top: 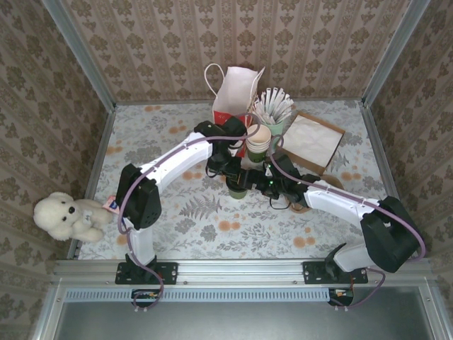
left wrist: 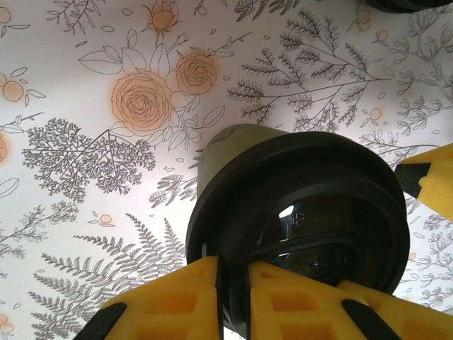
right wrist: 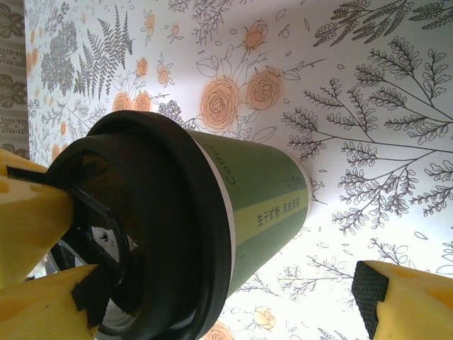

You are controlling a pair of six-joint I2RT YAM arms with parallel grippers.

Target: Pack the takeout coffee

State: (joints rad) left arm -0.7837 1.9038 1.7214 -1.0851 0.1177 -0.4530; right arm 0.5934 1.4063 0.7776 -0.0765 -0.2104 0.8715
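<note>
The takeout coffee (top: 237, 190) is a small green paper cup with a black lid (left wrist: 297, 205), and it seems to stand on the flowered tablecloth at the table's middle. My left gripper (left wrist: 233, 301) comes down from above. Its yellow fingers (left wrist: 184, 301) pinch the near rim of the lid, one outside and one inside. In the top view the left gripper (top: 232, 172) sits over the rim of the cup. My right gripper (right wrist: 233, 304) is wide open beside the green cup (right wrist: 262, 198); one finger (right wrist: 403, 297) hangs clear of the base, the other lies by the lid.
A red-and-white paper bag (top: 237, 92) stands open at the back wall. A stack of lidless cups (top: 258, 142) and a green holder of white sticks (top: 272, 108) crowd close behind the grippers. White napkins (top: 313, 142) lie at the right. A plush bear (top: 67, 216) sits at the left edge.
</note>
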